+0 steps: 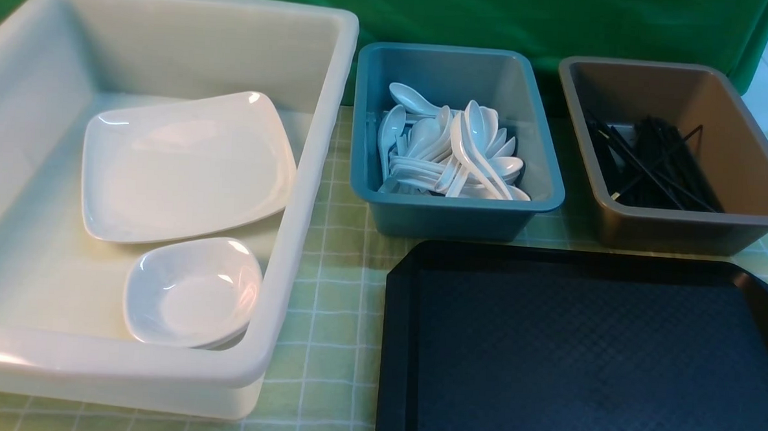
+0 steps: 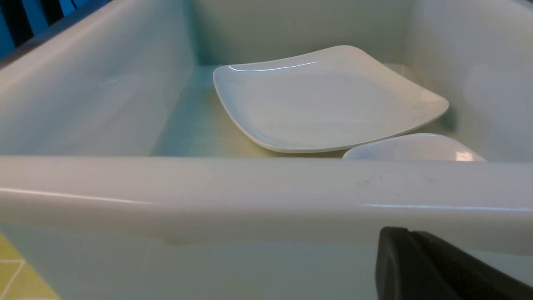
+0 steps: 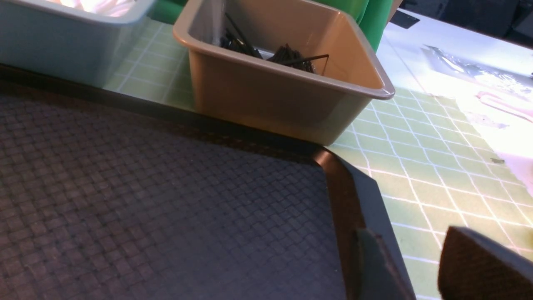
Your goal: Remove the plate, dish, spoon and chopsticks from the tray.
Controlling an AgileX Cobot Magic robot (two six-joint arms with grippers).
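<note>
Green-checked cloth covers the table, with a green drape hanging behind it.

Largest is the white tub (image 1: 165, 186) on the robot's left, holding the plate (image 1: 185, 168) and, nearer the robot, 1 small dish (image 1: 193, 291) whose rim touches the plate's edge. Next comes the tray (image 1: 585, 354) on the right front, its woven-textured floor bare wherever the front and right wrist views reach. By that evidence the clearing looks done, with nothing left on it to lift.

Behind the tray stand 2 smaller tubs: the blue tub (image 1: 458, 141) heaped with white soup spoons (image 1: 451, 154), the task's spoon presumably among them though I cannot single it out, and the brown tub (image 1: 678, 150) holding a tangle of black chopsticks (image 1: 652, 162), most lying roughly front to back.

Any coming move turns on this: the left gripper (image 2: 437, 271) sits low outside the white tub's near wall, so plate and dish lie beyond that wall from it, while the right gripper (image 3: 416, 266) hangs near the tray's right rim, the nearer arm to the brown tub. The left jaws are pressed together on nothing. The right jaws stand partly spread, a gap showing between the 2 fingers with nothing in it.
</note>
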